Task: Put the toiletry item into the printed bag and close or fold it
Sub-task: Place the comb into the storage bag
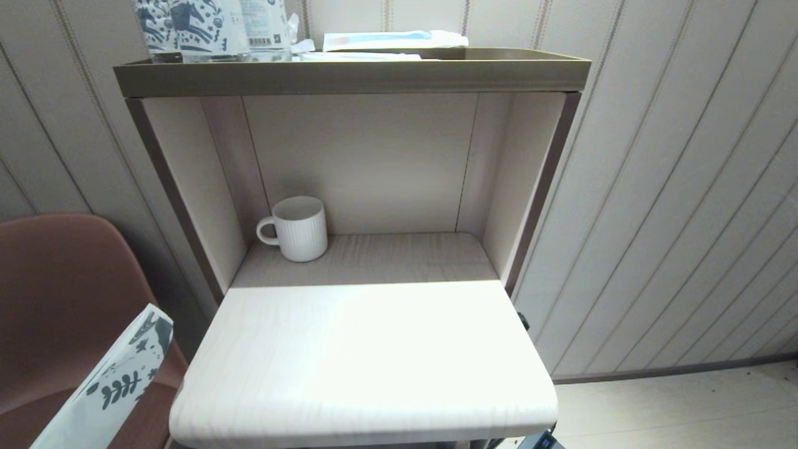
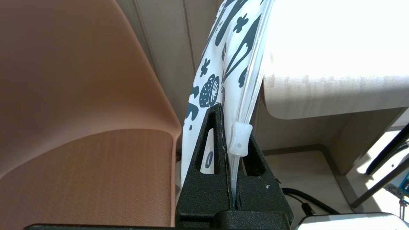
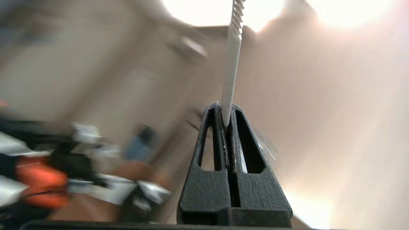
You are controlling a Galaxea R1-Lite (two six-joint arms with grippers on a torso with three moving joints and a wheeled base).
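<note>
The left gripper (image 2: 230,127) has its fingers (image 2: 207,150) clamped flat on the printed bag (image 2: 223,64), pinching it at the zip edge with the small white zip slider (image 2: 239,140) sitting right at the fingertips; the right gripper (image 3: 226,115) has its fingers (image 3: 207,150) pressed together on a thin white comb (image 3: 233,54), toothed at its far end, which stands straight out beyond them. In the head view neither gripper shows: only a corner of the bag rises at the lower left, over the brown chair (image 1: 56,293) and just beside the edge of the pale tabletop (image 1: 361,355), so the left fingers must be below and outside that picture. Beyond the tabletop is the shelf recess with a ribbed white mug (image 1: 298,228), well apart from the bag, and on the top shelf (image 1: 349,73) stand a horse-patterned package (image 1: 187,28) and a flat blue-and-white packet (image 1: 393,39). The step in hand looks to be bringing comb and bag together over the tabletop. To do it well, I would judge that the bag's mouth must first be opened, since the slider is at the pinched end and the zip looks shut along the edge running away from the left fingers. The comb should go in lengthwise, plain end leading if possible, so the teeth do not snag the plastic. Laying the bag flat on the tabletop would steady it better than holding it in the air.
</note>
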